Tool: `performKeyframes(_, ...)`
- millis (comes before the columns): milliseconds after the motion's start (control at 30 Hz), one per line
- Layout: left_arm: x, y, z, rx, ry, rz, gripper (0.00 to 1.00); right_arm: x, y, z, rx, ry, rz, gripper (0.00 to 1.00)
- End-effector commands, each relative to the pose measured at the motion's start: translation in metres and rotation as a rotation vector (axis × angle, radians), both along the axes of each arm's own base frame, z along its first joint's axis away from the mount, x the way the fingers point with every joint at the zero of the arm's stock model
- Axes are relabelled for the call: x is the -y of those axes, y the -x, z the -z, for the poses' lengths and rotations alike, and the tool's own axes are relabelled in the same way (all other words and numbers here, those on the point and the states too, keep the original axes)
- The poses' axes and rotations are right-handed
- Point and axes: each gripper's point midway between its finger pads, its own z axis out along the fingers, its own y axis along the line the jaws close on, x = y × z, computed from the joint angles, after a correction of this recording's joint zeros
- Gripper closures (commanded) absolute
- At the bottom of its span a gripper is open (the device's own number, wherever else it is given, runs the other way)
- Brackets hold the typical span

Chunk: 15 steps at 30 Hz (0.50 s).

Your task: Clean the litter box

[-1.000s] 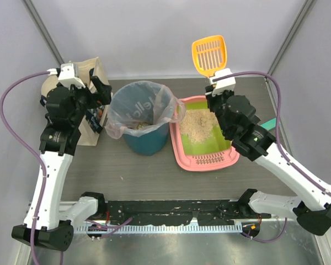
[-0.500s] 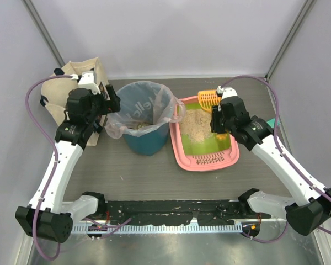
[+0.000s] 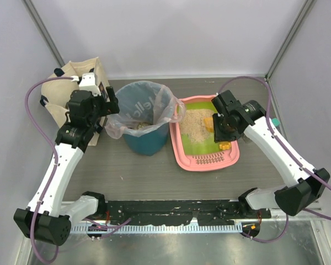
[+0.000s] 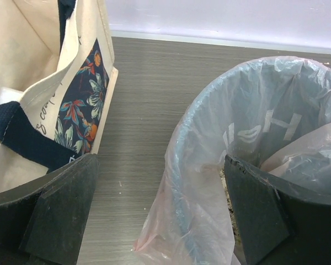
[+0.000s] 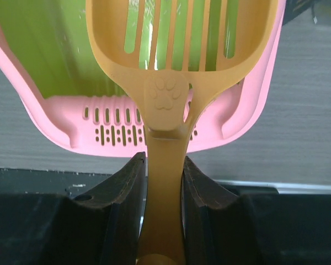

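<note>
We judge the litter box [image 3: 175, 144] light, rigid, easily slid; take its pink rim. The right pincer [image 5: 164, 165] clamps the scoop [image 5: 164, 99]; the left pincer [image 4: 160, 210] gapes empty.

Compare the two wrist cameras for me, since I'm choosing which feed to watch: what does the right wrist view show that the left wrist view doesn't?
Only the right wrist: the right gripper shut on the handle of the orange scoop, whose slotted head hangs over the pink litter box and its green floor, near the slotted ledge. Only the left wrist: the open left gripper, the bag-lined bin and a cloth tote bag beside it. Both: the dark wood-grain table.
</note>
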Motion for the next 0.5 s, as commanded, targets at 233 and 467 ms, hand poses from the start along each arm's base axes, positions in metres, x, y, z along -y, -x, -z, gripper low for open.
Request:
performKeyframes(233, 0.001, 0.007, -0.032, 0.123, -0.042, -0.012, 0.00, -0.003, 0.026, 0.019, -0.260, 0.048, 0.011, 0.99)
performKeyframes(467, 0.004, 0.005, -0.026, 0.107, -0.065, -0.015, 0.00, -0.002, 0.019, 0.050, -0.369, 0.139, -0.045, 0.99)
